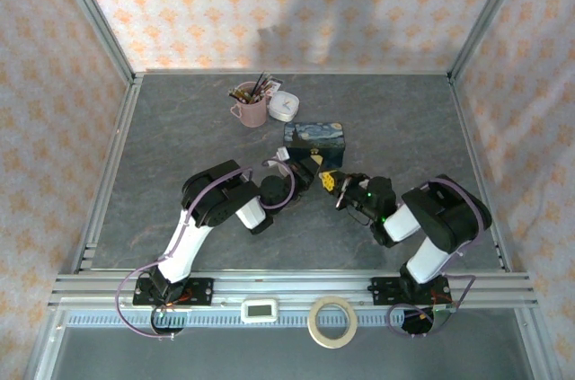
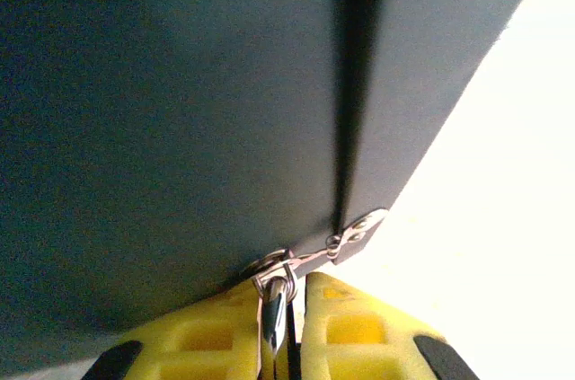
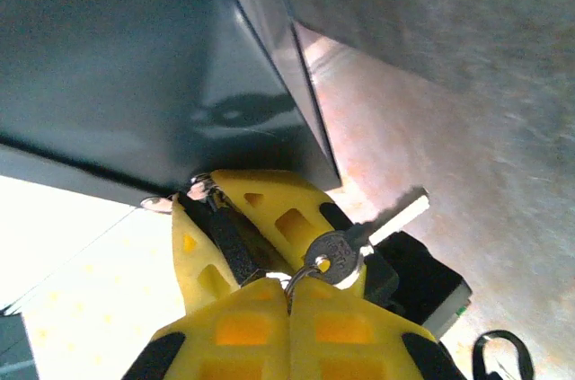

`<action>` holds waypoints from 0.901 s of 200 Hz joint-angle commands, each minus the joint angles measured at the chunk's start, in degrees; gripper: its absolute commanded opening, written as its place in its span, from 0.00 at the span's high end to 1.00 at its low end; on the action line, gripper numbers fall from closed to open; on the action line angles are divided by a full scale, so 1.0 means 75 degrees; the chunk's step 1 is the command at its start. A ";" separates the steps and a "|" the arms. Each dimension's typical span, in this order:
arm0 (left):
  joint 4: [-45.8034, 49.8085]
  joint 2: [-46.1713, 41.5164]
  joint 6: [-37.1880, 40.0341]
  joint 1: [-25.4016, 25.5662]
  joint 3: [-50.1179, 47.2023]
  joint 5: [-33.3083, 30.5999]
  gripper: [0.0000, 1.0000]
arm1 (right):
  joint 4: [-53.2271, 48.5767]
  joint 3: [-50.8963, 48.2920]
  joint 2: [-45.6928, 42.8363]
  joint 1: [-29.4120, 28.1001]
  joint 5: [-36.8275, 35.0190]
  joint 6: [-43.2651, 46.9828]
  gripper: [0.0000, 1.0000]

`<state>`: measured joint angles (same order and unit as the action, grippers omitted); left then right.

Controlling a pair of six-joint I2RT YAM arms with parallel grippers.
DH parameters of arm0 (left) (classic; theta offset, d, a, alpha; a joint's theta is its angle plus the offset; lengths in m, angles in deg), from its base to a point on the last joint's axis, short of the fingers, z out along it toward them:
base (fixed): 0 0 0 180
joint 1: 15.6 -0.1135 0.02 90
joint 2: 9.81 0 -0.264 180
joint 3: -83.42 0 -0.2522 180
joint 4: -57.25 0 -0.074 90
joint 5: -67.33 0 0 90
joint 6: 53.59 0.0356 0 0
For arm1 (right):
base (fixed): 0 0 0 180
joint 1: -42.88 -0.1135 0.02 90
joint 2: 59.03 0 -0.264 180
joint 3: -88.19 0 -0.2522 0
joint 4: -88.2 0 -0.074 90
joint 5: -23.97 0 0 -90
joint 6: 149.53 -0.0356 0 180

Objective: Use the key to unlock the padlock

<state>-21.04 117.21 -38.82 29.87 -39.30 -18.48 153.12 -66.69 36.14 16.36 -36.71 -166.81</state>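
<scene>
One padlock [image 3: 235, 250] clamped in left hand [image 2: 292, 299], one key [image 3: 334, 254] pinched in right hand [image 3: 287, 295]

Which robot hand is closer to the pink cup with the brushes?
Left. The left gripper is right of the pink cup, toward the arm bases; the right gripper is farther right still.

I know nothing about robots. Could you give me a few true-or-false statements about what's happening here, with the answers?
1. The pink mug is empty. False: brushes stand in it.
2. The right tool is shut on the key, gripping it by its ring. True.
3. The left tool is wide open. False: it is shut, apparently on the padlock.
4. The blue tin sits just beyond the two tools. True.
5. The tape roll lies beside the tin. False: it rests on the near rail.
</scene>
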 commanded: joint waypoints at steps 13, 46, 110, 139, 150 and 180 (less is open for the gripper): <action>-0.1769 0.0219 0.0098 0.0259 -0.0307 0.0402 1.00 | 0.2704 0.0495 -0.0087 0.0252 -0.0764 -0.2018 1.00; -0.1266 0.0037 -0.0613 0.0132 -0.0372 0.0012 1.00 | -0.0109 0.0678 -0.0819 0.0243 0.0239 0.1352 0.88; 0.0091 -0.0507 -0.1036 0.0110 -0.0341 -0.0158 1.00 | -0.5929 0.1214 -0.3141 0.0006 -0.0978 0.6242 0.70; 0.0637 -0.0668 -0.1173 0.0105 -0.0230 -0.0158 1.00 | -0.6442 0.1309 -0.3186 -0.0275 -0.1142 0.6813 0.65; 0.0873 -0.0767 -0.1163 0.0114 -0.0208 -0.0174 1.00 | -0.6376 0.1316 -0.3196 -0.0347 -0.1172 0.6906 0.65; 0.1304 -0.0956 -0.1188 0.0134 -0.0190 -0.0298 1.00 | -0.6535 0.1394 -0.3223 -0.0488 -0.1342 0.6963 0.66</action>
<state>-12.64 113.69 -46.95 30.53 -41.33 -20.03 106.69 -57.95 12.91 13.51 -43.53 -118.11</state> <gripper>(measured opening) 0.113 0.342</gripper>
